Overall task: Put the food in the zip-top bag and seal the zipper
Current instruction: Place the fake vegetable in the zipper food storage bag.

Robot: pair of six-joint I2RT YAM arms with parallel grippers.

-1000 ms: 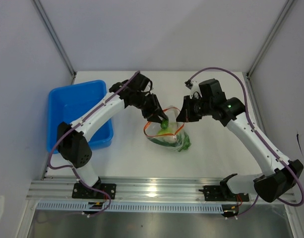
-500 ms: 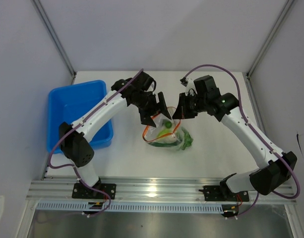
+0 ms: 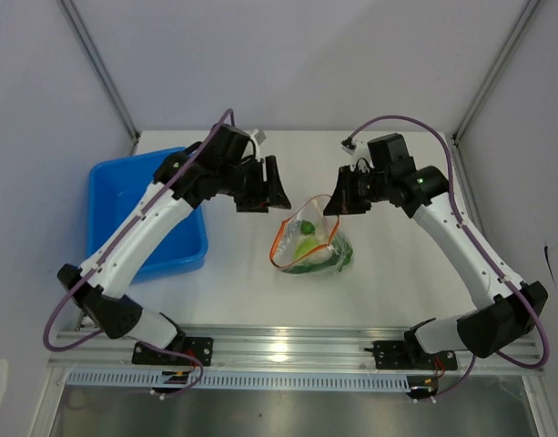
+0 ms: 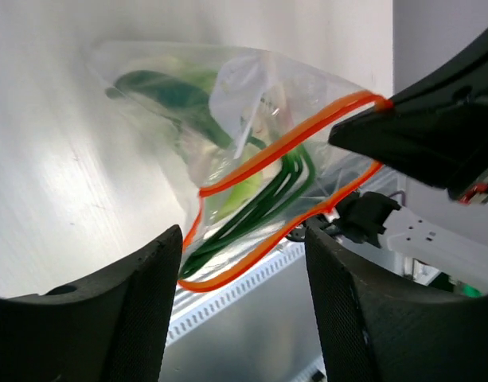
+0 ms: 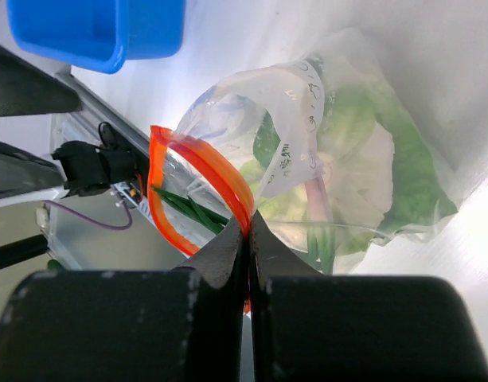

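The clear zip-top bag lies on the white table with its mouth held up and open. Its orange-red zipper forms an open loop. Green and pale food lies inside the bag, also seen in the right wrist view and the left wrist view. My right gripper is shut on the zipper strip at the bag's upper right corner. My left gripper is open and empty, above and to the left of the bag's mouth.
A blue bin stands at the left of the table, also visible in the right wrist view. An aluminium rail runs along the table's near edge. Grey walls close in the back and sides.
My left gripper has let go of a green piece into the bag and pulled back up and left. My right gripper keeps its hold on the zipper, lifting the bag's mouth slightly.
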